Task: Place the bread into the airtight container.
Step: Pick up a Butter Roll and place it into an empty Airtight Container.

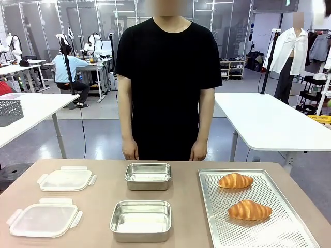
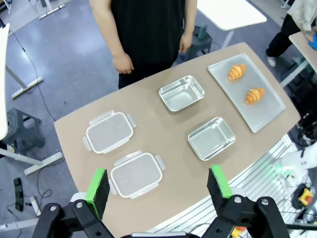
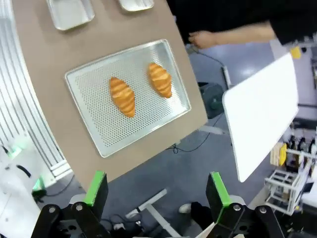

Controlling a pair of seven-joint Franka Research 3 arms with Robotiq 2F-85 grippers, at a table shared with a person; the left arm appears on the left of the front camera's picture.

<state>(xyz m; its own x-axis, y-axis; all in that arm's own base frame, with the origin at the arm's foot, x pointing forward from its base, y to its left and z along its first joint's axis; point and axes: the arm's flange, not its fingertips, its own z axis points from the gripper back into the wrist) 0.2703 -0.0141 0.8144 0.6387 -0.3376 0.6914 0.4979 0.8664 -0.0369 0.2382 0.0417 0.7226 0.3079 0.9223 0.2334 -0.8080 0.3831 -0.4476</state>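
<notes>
My left gripper (image 2: 157, 186) and right gripper (image 3: 157, 191) hang released; two golden croissants (image 1: 236, 180) lie inside the perforated metal tray (image 1: 214, 217), clear of its rim.

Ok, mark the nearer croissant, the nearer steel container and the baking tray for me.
nearer croissant (image 1: 250, 210), front view, middle of its crust.
nearer steel container (image 1: 140, 235), front view, its front wall.
baking tray (image 1: 220, 227), front view, bare perforated floor.

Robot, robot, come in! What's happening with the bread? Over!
Left end effector open, empty. Right end effector open, empty. Far croissant and near croissant on tray; far container, near container empty, uncovered. Nothing blocking. Over.
</notes>
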